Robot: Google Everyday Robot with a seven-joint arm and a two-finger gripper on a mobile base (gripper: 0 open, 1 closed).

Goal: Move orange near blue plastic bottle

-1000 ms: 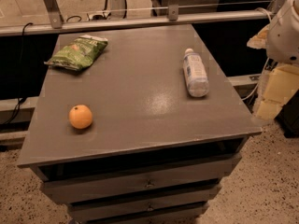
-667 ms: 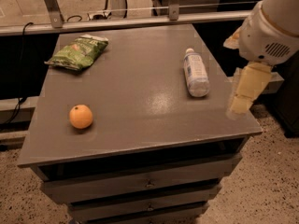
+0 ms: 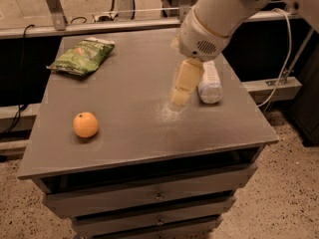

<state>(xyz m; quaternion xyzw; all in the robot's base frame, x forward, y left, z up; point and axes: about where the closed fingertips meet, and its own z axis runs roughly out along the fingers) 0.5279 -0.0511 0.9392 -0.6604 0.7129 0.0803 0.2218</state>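
Observation:
The orange (image 3: 85, 124) sits on the grey tabletop (image 3: 129, 133) near its front left. The blue plastic bottle (image 3: 210, 83) lies on its side at the right of the table, its upper part hidden behind my arm. My gripper (image 3: 183, 89) hangs above the middle of the table, just left of the bottle and well to the right of the orange. It holds nothing that I can see.
A green crinkled snack bag (image 3: 83, 57) lies at the table's back left. The table is a drawer cabinet (image 3: 154, 195) with its front edge close below the orange. A rail and cables run behind it. Speckled floor lies to the right.
My arm has swung in from the right edge of the table to over its middle, now covering part of the bottle. The orange, bottle and bag have not moved.

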